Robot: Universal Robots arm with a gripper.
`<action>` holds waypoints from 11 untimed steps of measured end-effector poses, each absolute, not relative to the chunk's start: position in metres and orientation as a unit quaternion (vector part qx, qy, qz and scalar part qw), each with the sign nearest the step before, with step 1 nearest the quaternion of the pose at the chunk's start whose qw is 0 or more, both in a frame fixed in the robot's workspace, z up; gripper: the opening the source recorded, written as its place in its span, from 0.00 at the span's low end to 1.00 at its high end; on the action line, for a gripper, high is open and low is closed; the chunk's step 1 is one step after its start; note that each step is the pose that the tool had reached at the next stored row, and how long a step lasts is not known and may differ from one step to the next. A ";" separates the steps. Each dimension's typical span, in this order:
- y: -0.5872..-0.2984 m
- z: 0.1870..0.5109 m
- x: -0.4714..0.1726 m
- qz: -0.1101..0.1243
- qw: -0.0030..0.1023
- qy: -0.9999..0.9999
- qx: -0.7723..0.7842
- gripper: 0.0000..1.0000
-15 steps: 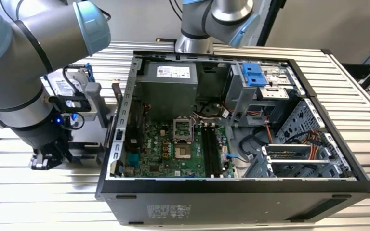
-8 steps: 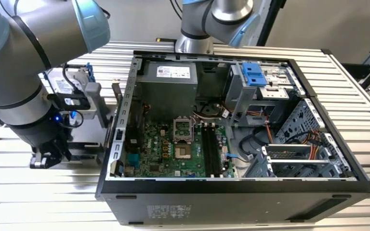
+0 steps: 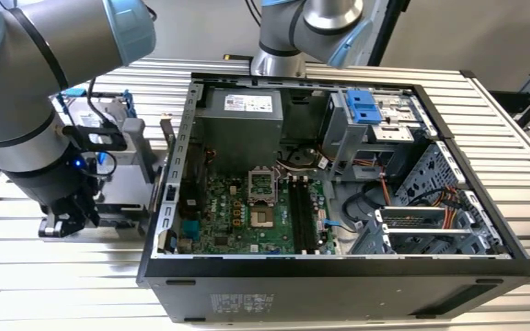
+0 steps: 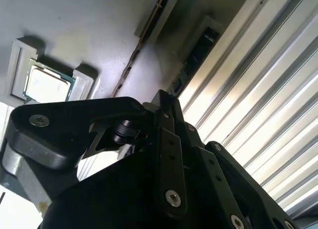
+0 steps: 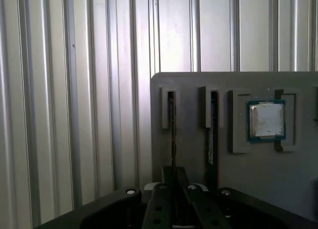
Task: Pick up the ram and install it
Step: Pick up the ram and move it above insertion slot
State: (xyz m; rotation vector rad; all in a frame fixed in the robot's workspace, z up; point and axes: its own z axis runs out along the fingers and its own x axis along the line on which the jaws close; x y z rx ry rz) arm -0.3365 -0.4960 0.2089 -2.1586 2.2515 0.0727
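The ram (image 5: 172,124) is a thin stick standing on edge in a slot of a grey holder plate (image 5: 189,90); it also shows in the second wrist view as the ram (image 4: 133,65). My gripper (image 5: 174,178) sits over its near end, and the fingers (image 5: 160,201) are drawn together with the stick between them. The ram still rests in its slot. In the exterior view my gripper (image 3: 65,219) is low at the left, outside the open computer case (image 3: 339,265). The black motherboard slots (image 3: 303,215) lie inside the case.
A second stick (image 5: 212,132) stands in the neighbouring slot, and a square silver processor chip (image 5: 267,120) lies in a recess beside it. The holder rests on a ribbed metal table (image 5: 64,114). The case wall (image 3: 165,200) stands between holder and motherboard.
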 end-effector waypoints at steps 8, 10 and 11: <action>-0.496 0.221 -0.336 0.023 0.011 0.722 -0.692 0.00; -0.496 0.223 -0.336 0.023 0.011 0.722 -0.692 0.00; -0.496 0.223 -0.336 0.023 0.011 0.722 -0.692 0.00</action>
